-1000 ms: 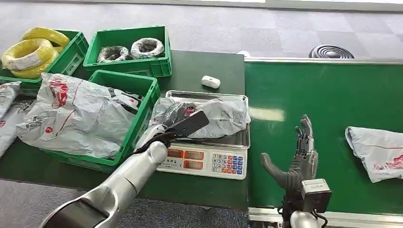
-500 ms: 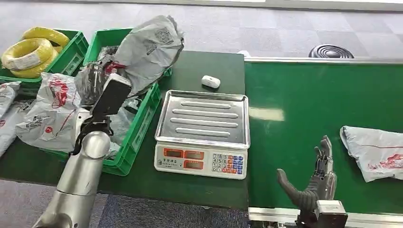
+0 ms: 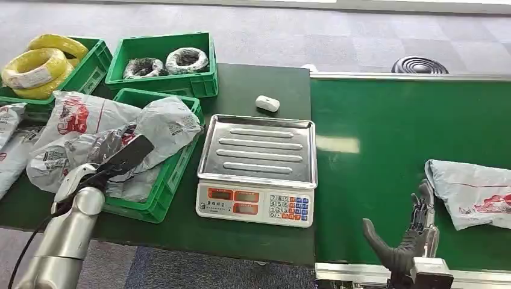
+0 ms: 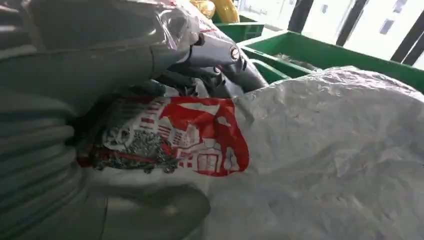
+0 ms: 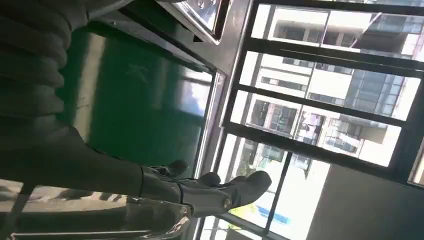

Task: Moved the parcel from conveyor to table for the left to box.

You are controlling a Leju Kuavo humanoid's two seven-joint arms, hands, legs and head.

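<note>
The left arm [image 3: 63, 241] is a smooth silver tube with a black cable beside it. The left hand [image 3: 99, 165] has a grey ribbed cover and dark fingers. The right hand [image 3: 405, 247] is dark grey.

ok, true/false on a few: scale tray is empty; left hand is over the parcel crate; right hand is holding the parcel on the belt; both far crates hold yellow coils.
1. The scale tray is empty. True.
2. The left hand is at the parcel crate, on a grey parcel. True.
3. The right hand holds the belt parcel. False: it is open, apart from the parcel.
4. Both far crates hold yellow coils. False: one holds grey wrapped coils.
</note>
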